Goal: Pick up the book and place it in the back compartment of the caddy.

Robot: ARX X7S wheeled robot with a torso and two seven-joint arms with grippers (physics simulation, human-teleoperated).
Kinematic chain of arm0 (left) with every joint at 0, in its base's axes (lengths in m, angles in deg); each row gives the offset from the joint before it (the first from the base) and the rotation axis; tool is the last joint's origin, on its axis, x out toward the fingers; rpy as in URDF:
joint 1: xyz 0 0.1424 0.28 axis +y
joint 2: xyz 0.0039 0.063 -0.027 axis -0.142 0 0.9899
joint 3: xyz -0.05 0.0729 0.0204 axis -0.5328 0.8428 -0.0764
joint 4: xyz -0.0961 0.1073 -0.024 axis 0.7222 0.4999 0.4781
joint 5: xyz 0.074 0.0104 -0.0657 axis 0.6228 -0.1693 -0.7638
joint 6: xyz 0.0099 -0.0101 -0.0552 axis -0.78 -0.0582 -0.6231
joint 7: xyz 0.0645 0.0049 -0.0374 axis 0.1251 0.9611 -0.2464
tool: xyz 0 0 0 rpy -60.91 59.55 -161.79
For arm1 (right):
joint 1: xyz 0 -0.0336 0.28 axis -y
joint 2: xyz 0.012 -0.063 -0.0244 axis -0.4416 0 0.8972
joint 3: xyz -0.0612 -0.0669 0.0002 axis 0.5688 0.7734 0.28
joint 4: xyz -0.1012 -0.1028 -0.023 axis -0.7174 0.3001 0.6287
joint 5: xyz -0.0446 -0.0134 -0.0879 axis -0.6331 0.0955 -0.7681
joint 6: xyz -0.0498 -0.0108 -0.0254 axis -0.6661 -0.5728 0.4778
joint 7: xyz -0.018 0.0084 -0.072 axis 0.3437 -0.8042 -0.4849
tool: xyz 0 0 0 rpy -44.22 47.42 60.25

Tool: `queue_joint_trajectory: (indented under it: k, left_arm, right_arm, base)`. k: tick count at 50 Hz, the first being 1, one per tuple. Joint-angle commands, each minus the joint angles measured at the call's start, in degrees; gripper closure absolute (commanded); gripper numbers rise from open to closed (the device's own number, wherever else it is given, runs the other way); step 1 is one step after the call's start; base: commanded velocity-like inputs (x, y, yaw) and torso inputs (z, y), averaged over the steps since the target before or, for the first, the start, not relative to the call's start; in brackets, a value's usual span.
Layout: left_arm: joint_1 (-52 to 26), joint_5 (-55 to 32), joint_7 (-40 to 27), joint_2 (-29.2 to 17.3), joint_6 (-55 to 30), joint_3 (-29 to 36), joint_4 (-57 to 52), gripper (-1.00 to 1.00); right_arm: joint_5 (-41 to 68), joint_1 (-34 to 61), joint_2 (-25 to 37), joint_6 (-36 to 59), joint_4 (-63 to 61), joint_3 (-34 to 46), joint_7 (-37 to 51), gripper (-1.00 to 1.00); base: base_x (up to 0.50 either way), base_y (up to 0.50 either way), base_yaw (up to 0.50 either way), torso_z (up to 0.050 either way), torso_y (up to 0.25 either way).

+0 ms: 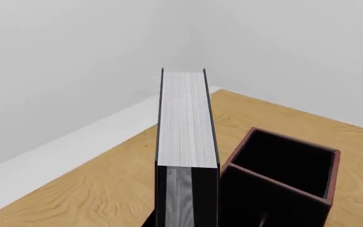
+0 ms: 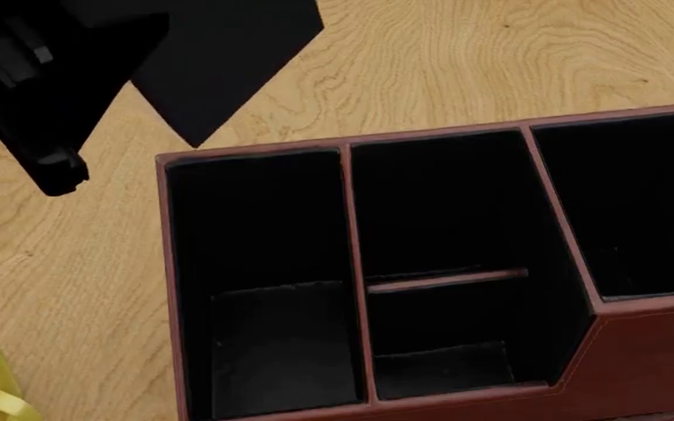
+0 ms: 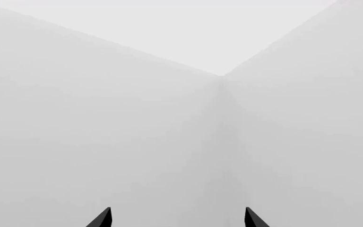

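Left pincer (image 2: 138,53) apparently clamped on book (image 1: 186,127), raised beside caddy (image 2: 349,263), right pincer (image 3: 177,218) apart.

I'm looking at a bare simulated room: plain grey walls (image 3: 106,118) meeting at a corner, a white baseboard (image 1: 62,151), and a light woodgrain desk (image 2: 455,61).

Plain white walls (image 1: 62,71), light wood tabletop (image 2: 455,61)
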Motion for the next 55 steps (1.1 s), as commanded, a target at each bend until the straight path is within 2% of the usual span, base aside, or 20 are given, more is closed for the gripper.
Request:
queue_joint_trajectory:
  k: [1,15,23,42,49,55]
  left_arm:
    - [-2.6,-1.9,0.1,1.3,-1.2,1.0,-0.9,1.0]
    - [-4.9,-6.7,-2.4,3.9,-4.0,2.0,-2.1,1.0]
    - [-4.9,-6.2,-0.1,4.3,-3.2,4.6,-3.1,1.0]
    - [-4.2,-4.0,9.1,4.4,0.9,9.7,-4.4,1.0]
    - [-4.0,-0.2,16.8,4.0,5.3,12.9,-3.8,1.0]
    - [-4.4,1.4,19.1,4.1,6.7,14.3,-2.7,1.0]
  right_arm:
    - [0.0,-0.3,0.1,-0.2,0.1,-0.1,0.1,-1.0]
    - [-0.2,-0.8,-0.6,-0.5,0.3,-0.6,-0.6,-1.0]
    - [0.1,-1.2,-1.1,-0.5,0.1,-1.5,-0.9,-1.0]
    - [0.1,-2.7,-1.7,-0.7,-0.4,-2.5,-0.8,-1.0]
    - [0.5,-3.5,-1.9,-0.8,-0.6,-3.7,-0.8,-1.0]
    - [0.2,-4.0,-1.9,-1.1,-0.5,-3.8,-0.8,-1.0]
  base:
    - [0.0,0.0,0.0,0.0,0.0]
    - [0.0,0.0,0.0,0.0,0.001]
    - [0.0,0.0,0.0,0.001,0.003]
    - [0.0,0.0,0.0,0.0,0.001]
    - [0.0,0.0,0.0,0.0,0.001]
    - [0.0,0.0,0.0,0.002,0.002]
